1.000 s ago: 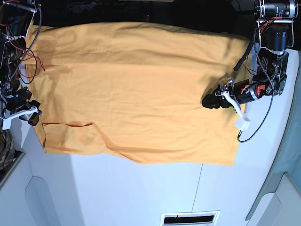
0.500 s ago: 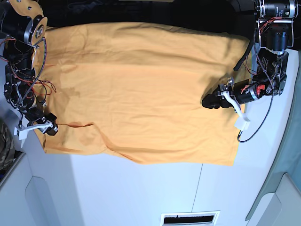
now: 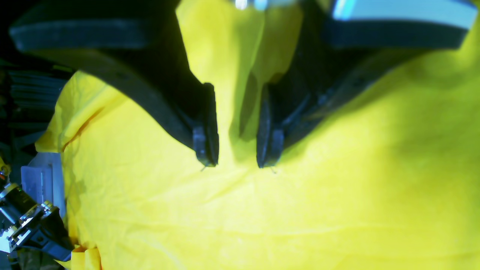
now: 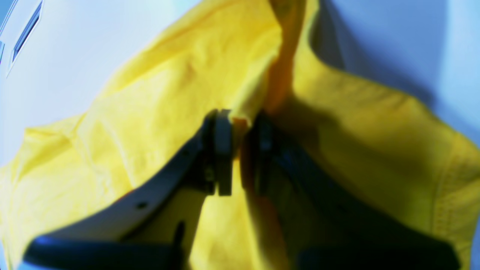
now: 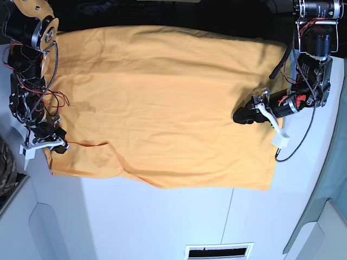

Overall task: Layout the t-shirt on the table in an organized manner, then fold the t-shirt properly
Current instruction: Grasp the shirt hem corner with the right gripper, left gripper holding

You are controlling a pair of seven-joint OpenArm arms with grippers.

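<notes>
Currently we see the shirt [image 5: 162, 103] spread flat across the table [image 5: 162, 222], plain side up, its far edge running off into the dark beyond the table.

Right gripper [image 4: 236, 150]: jaws drawn narrow, with a raised fold of shirt edge pinched between the pads [image 4: 224, 150]. We read that as a grip on cloth. In the base view it sits at the shirt's edge on that view's left [image 5: 46, 143], by a small slit-like crease in the fabric.

Left gripper [image 3: 234, 161]: jaws partly apart, tips a little above the shirt, with only flat cloth and shadow seen through the gap. The fingers [image 3: 206, 123] do not clamp that cloth; there is visible space between them, so it is hovering, not holding. In the base view it lies low over the shirt near the opposite side edge [image 5: 255, 114].

Shirt has shallow wrinkles only; the near hem lies on bare table.
</notes>
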